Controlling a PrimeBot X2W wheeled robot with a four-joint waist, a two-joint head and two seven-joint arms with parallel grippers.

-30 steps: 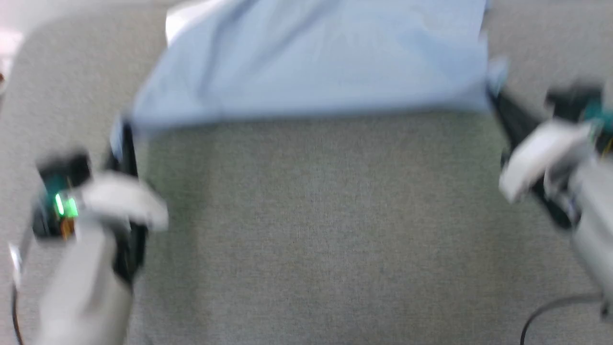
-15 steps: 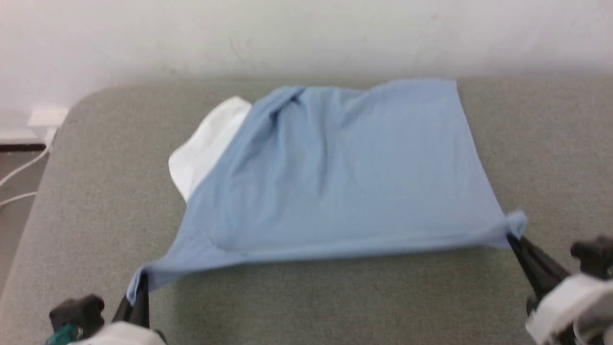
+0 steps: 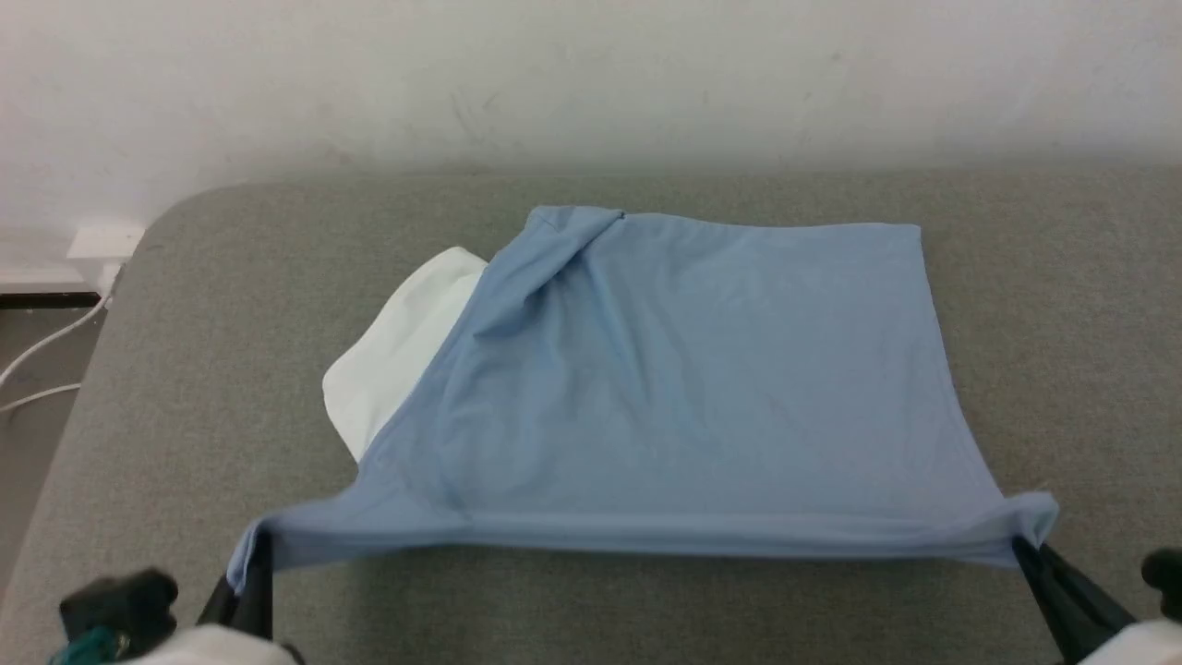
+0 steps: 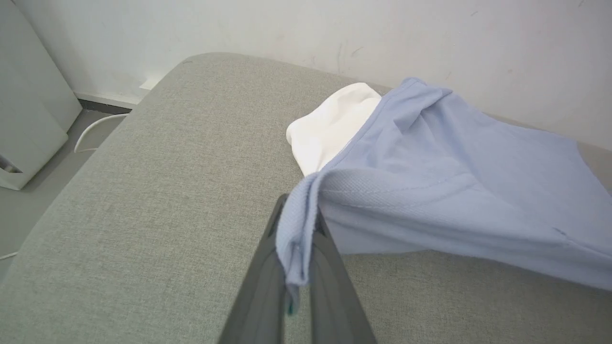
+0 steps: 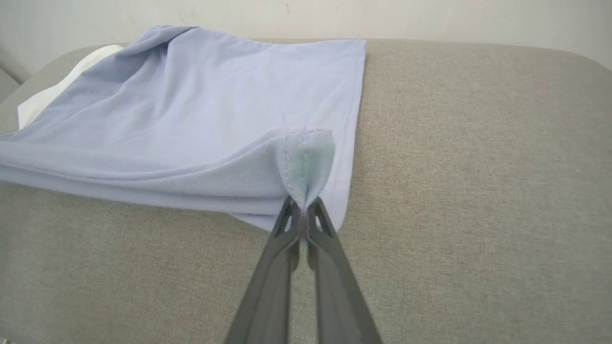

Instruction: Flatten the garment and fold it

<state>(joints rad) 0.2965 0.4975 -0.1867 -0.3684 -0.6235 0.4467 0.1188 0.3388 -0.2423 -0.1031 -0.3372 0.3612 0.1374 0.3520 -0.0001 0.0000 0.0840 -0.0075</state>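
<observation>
The garment (image 3: 683, 388) is a light blue knit shirt lying on the grey padded surface (image 3: 609, 600), its near edge stretched taut between my two grippers. A white part (image 3: 397, 356) sticks out from under its left side. At the lower left my left gripper (image 3: 254, 563) is shut on the garment's near left corner (image 4: 299, 239). My right gripper (image 3: 1025, 554) is shut on the near right corner (image 5: 306, 167), which bunches above the fingertips. The near edge hangs slightly above the surface; the far part rests flat with folds near the far left.
A pale wall (image 3: 591, 83) runs behind the padded surface. The surface's rounded left corner (image 3: 157, 231) drops to a floor with white cables (image 3: 46, 351) and a wall socket (image 3: 102, 242). A white cabinet (image 4: 28, 124) stands left in the left wrist view.
The head camera has tilted up, so the whole garment and the wall came into view. Both grippers keep their corners; the near edge now looks more stretched and straighter.
</observation>
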